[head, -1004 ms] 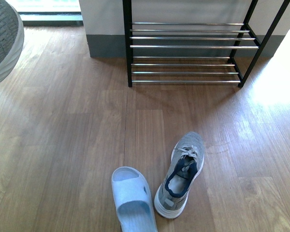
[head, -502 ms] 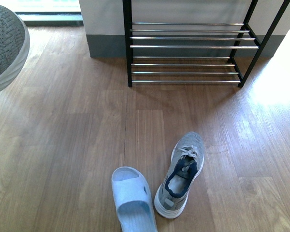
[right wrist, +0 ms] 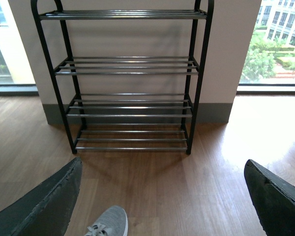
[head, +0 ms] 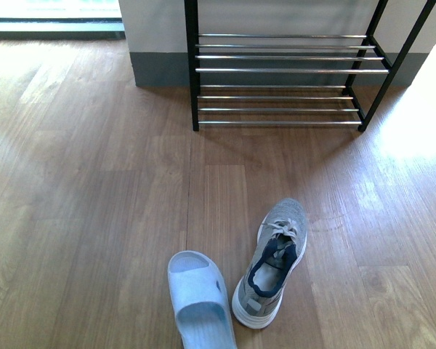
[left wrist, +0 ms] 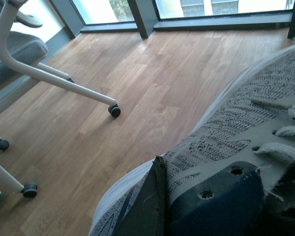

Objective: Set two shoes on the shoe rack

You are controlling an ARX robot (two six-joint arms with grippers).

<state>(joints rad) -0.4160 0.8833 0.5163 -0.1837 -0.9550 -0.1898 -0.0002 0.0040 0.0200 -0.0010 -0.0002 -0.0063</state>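
One grey knit shoe point(head: 272, 262) with a white sole lies on the wood floor, toe pointing toward the shoe rack point(head: 291, 70). Neither arm shows in the front view. The other shoe point(left wrist: 236, 132) fills the left wrist view, lifted above the floor. My left gripper point(left wrist: 196, 206) is shut on its collar, with one dark finger point(left wrist: 146, 209) against the outer side. In the right wrist view the right gripper point(right wrist: 162, 206) hangs open above the floor, its fingers point(right wrist: 44, 206) wide apart. It faces the shoe rack point(right wrist: 130, 73), with the lying shoe's toe point(right wrist: 108, 223) just below it.
A light blue slipper point(head: 198, 298) lies beside the shoe on the floor, to its left. An office chair base point(left wrist: 54, 81) with castors stands on the floor in the left wrist view. The rack backs onto a wall with a grey skirting point(head: 160, 69).
The held shoe showed at the front view's upper left edge; it has moved out of that view to the left. The shoe and slipper on the floor have not moved.
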